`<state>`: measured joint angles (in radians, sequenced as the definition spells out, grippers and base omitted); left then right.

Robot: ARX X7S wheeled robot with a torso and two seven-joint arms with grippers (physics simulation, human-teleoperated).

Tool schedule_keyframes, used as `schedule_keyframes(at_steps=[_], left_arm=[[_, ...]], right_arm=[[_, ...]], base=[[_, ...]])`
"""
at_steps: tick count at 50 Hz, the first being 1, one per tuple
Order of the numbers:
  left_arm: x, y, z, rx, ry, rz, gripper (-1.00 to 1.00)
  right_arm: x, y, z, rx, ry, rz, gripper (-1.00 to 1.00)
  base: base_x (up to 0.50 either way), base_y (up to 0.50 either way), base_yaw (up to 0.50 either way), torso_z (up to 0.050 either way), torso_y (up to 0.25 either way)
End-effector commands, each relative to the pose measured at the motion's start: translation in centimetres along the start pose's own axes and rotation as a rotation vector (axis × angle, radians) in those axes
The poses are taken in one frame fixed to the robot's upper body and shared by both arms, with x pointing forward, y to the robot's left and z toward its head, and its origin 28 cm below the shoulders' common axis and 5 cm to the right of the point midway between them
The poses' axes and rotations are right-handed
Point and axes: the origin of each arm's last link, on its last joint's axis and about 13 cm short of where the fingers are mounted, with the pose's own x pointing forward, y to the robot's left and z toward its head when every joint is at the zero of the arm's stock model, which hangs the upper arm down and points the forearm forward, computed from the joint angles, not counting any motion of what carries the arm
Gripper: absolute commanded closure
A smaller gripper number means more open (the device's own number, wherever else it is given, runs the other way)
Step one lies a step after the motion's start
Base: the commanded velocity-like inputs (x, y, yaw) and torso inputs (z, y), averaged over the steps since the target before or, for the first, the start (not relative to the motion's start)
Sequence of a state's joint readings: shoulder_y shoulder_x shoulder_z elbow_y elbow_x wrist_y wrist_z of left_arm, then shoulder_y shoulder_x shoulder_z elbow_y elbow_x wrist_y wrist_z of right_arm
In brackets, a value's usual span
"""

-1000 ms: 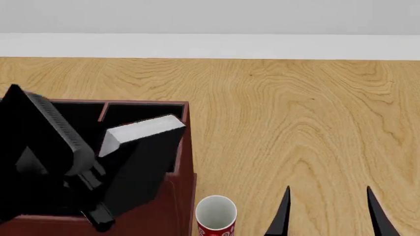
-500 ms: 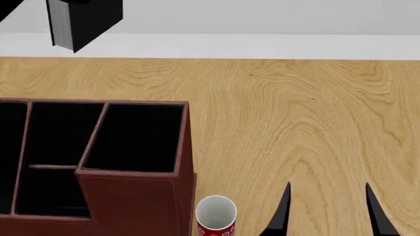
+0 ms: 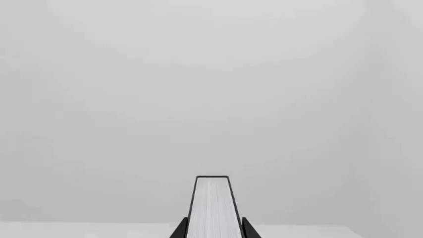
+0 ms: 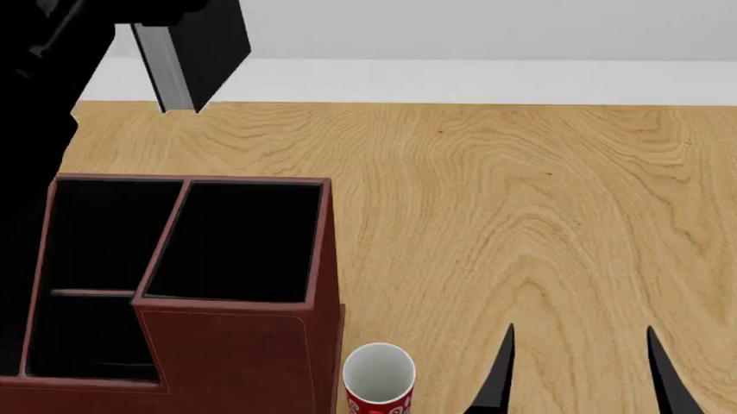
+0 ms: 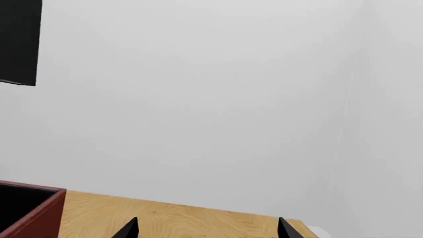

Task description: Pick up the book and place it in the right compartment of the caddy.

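My left jaws (image 3: pixel 211 233) pinching thick plain black hardcover book (image 4: pixel 196 52), white page edges showing; book held in air, above and beyond large reddish-brown leather-look caddy (image 4: pixel 248 358), outside it. Caddy's tall square black-lined right compartment (image 4: pixel 236 241) holds nothing visible. My right jaws (image 4: pixel 576 379) spread, low over wooden bench (image 4: pixel 519 207), right of caddy. Red mug (image 4: pixel 378 384) with white inside stands just beside caddy's right wall; white markings on mug unreadable. Book cover bears no writing.

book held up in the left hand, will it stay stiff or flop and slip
The book looks like a thick hardcover, so probably stiff. The left hand pinches it across both covers, so the pages likely stay shut. Its smooth black covers might slide if the grip loosens.
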<state>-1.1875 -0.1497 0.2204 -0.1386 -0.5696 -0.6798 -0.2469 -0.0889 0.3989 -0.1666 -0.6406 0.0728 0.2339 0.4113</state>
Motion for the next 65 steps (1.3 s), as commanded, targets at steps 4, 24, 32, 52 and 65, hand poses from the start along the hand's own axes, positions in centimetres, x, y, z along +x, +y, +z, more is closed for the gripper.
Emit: schedule_keyframes(at_steps=[4,24,32,52,65], left_arm=[[0.3,1.0,-5.4,-0.044,0.025,0.124,1.00],[-4.5,0.8,-13.4,-0.083,0.181,0.119,1.00],[-7.2,0.2,-16.6,-0.112,0.249,0.086,1.00],[-15.2,-1.5,-26.3,-0.207,0.511,0.048,1.00],[-15.6,-1.9,-23.3,-0.259,0.431,-0.039,-1.00]], right_arm=[[-0.1,-0.1,0.2,-0.001,0.004,0.001,-1.00],[-0.5,-0.1,-0.1,0.007,0.020,0.012,-1.00],[-0.9,-0.1,0.0,0.009,0.027,0.012,-1.00],[-0.8,0.0,-0.1,0.016,0.032,0.020,-1.00],[-1.0,0.0,0.0,0.022,0.034,0.024,-1.00]], base=[[0.00,0.00,0.00,0.000,0.003],[0.00,0.00,0.00,0.000,0.002],[0.00,0.00,0.00,0.001,0.001],[0.00,0.00,0.00,0.000,0.001],[0.00,0.00,0.00,0.000,0.000]])
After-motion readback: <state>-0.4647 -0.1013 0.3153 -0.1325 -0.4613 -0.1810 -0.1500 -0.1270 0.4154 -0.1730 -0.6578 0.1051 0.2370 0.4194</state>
